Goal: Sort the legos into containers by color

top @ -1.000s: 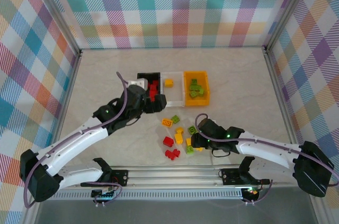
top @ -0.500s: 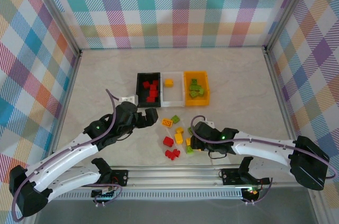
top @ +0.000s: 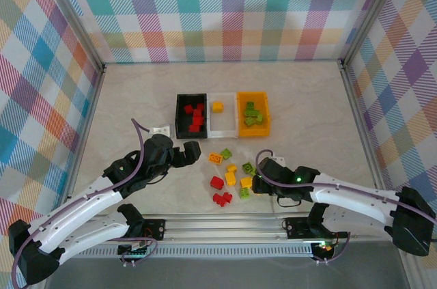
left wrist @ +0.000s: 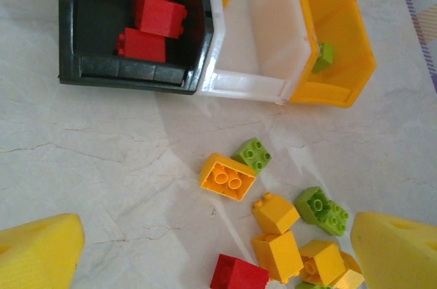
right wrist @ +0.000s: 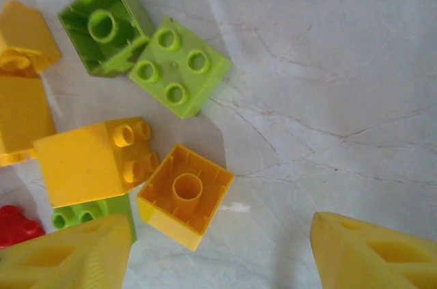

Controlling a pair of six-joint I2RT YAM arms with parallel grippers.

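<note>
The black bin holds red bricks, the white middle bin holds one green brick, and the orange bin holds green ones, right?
Not quite. The single small studded brick in the white rectangular plastic bin is yellow-orange, not green, as the top external view shows. The black plastic bin does hold red bricks, and the orange-yellow bin green ones.
</note>
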